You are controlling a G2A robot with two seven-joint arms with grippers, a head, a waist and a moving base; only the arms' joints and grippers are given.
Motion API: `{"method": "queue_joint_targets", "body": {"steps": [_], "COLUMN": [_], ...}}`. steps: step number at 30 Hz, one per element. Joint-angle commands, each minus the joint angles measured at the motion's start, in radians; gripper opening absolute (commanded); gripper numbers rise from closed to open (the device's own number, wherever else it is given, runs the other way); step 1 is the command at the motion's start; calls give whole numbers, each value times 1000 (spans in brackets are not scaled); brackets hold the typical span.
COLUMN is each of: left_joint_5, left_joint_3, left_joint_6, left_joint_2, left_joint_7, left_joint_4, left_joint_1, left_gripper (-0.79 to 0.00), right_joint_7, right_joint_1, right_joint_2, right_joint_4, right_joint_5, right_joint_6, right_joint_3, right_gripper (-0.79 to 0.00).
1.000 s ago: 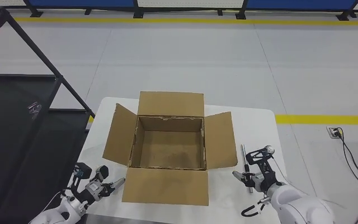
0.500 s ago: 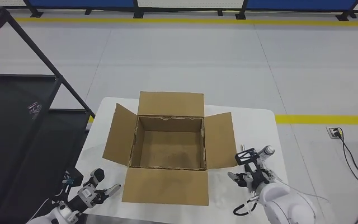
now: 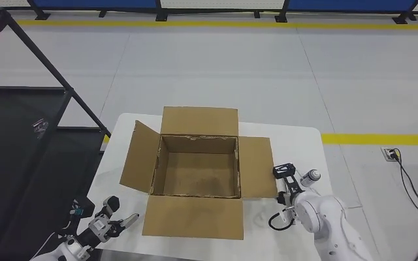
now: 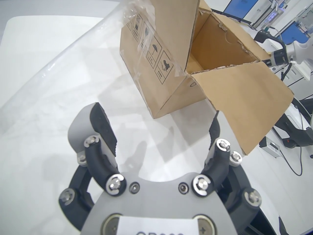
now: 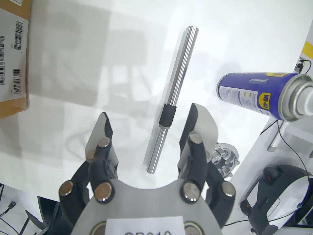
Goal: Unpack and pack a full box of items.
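Right end effector [image 5: 149, 111] has swung above the metal rod [image 5: 180, 69].

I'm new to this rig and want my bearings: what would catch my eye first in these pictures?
The open cardboard box in the middle of the white table, its four flaps spread wide. Beside it, the right gripper hangs open over a metal rod lying on the table, with a blue spray can standing next to the rod.
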Motion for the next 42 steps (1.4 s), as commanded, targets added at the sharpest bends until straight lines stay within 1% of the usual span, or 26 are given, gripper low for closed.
{"method": "queue_joint_targets", "body": {"steps": [1, 4, 8, 15, 19, 21, 24, 25, 27, 32, 35, 39, 42], "left_joint_5": [0, 0, 0, 0, 0, 0, 0, 0, 0, 0, 0, 0, 0], "left_joint_3": [0, 0, 0, 0, 0, 0, 0, 0, 0, 0, 0, 0, 0], "left_joint_6": [0, 0, 0, 0, 0, 0, 0, 0, 0, 0, 0, 0, 0], "left_joint_2": [0, 0, 0, 0, 0, 0, 0, 0, 0, 0, 0, 0, 0], "left_joint_7": [0, 0, 0, 0, 0, 0, 0, 0, 0, 0, 0, 0, 0], "left_joint_4": [0, 0, 0, 0, 0, 0, 0, 0, 0, 0, 0, 0, 0], "left_joint_1": [0, 0, 0, 0, 0, 0, 0, 0, 0, 0, 0, 0, 0], "left_gripper": [0, 0, 0, 0, 0, 0, 0, 0, 0, 0, 0, 0, 0], "right_joint_7": [-5, -13, -8, 9, 23, 25, 28, 29, 38, 55, 60, 65, 70], "right_joint_1": [-6, -20, -25, 17, 49, 65, 82, 85, 92, 108, 119, 129, 135], "right_joint_2": [1, 4, 6, 1, -3, -5, -7, -7, -8, -11, -12, -14, -16], "right_joint_4": [1, -1, 5, 62, 104, 125, 148, 153, 161, 184, 204, 220, 229], "right_joint_5": [10, 38, 36, 42, 31, 33, 33, 33, 29, 18, 13, 8, -4], "right_joint_6": [3, -11, -18, 17, 42, 49, 52, 53, 52, 65, 68, 68, 76], "right_joint_3": [14, 36, 38, 20, 1, -6, -15, -17, -22, -38, -47, -56, -64], "right_gripper": [-453, -456, -459, -459, -489, -493, -545, -576, -594, -594, -579, -594, -634]}}
